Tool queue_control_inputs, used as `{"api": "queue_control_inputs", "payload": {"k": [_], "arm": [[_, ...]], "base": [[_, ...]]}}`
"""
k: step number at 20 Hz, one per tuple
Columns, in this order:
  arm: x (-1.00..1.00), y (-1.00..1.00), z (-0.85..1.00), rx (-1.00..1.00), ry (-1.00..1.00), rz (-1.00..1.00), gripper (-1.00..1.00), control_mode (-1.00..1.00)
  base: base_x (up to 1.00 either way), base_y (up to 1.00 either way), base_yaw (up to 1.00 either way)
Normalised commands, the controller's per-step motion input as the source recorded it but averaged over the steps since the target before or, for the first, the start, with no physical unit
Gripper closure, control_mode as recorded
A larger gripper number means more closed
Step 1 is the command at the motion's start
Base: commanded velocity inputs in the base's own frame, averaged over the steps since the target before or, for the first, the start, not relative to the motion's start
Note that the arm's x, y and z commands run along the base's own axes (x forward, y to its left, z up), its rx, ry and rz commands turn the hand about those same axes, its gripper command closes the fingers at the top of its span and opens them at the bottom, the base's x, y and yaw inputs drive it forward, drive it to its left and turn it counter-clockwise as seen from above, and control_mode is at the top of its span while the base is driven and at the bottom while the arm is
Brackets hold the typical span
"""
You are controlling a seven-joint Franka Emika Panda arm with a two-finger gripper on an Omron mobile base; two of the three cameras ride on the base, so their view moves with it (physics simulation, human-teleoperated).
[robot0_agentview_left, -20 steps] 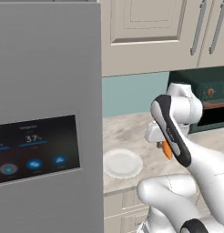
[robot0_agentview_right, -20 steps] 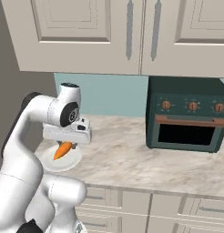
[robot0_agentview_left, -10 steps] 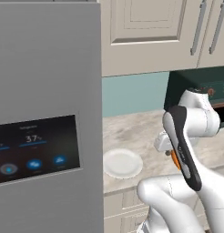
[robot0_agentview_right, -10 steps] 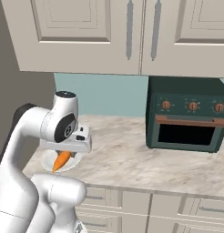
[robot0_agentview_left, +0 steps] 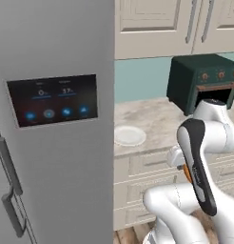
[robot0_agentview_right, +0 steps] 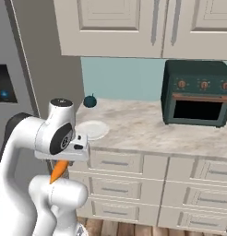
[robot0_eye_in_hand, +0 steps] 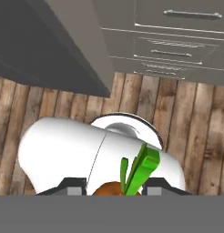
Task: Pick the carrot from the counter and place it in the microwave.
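The orange carrot point(robot0_agentview_right: 58, 172) hangs point down from my gripper point(robot0_agentview_right: 61, 161), which is shut on it, in front of the cream drawers and below the counter's edge. In the left base view a sliver of the carrot point(robot0_agentview_left: 187, 172) shows behind my forearm. In the hand view the carrot point(robot0_eye_in_hand: 113, 189) sits between my fingertips, its green top point(robot0_eye_in_hand: 141, 167) sticking up over my white base and the wooden floor. The beige counter point(robot0_agentview_right: 147, 126) point(robot0_agentview_left: 157, 116) lies behind the arm. The microwave is out of view.
A white plate point(robot0_agentview_right: 92, 129) point(robot0_agentview_left: 129, 136) lies on the counter's left end, a small dark round thing point(robot0_agentview_right: 90, 101) behind it. A dark green oven with knobs point(robot0_agentview_right: 198, 99) point(robot0_agentview_left: 204, 81) stands at the right. A grey fridge point(robot0_agentview_left: 52, 119) fills the left.
The whole picture has shifted: the cameras have drawn back from the counter and more of the fridge shows. The arm has lowered the carrot from above the plate to drawer height.
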Motion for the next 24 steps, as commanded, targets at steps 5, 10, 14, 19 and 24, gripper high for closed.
{"api": "queue_control_inputs", "payload": {"k": [5,10,14,19,24], "arm": [[0.00,0.00,0.00,0.00,0.00,0.00,1.00,1.00],[0.00,0.00,0.00,0.00,0.00,0.00,1.00,1.00],[0.00,0.00,0.00,0.00,0.00,0.00,1.00,1.00],[0.00,0.00,0.00,0.00,0.00,0.00,1.00,1.00],[0.00,0.00,0.00,0.00,0.00,0.00,1.00,1.00]], "base": [[-0.17,1.00,0.00],[0.00,1.00,0.00],[0.00,1.00,0.00],[0.00,1.00,0.00],[-0.03,1.00,0.00]]}}
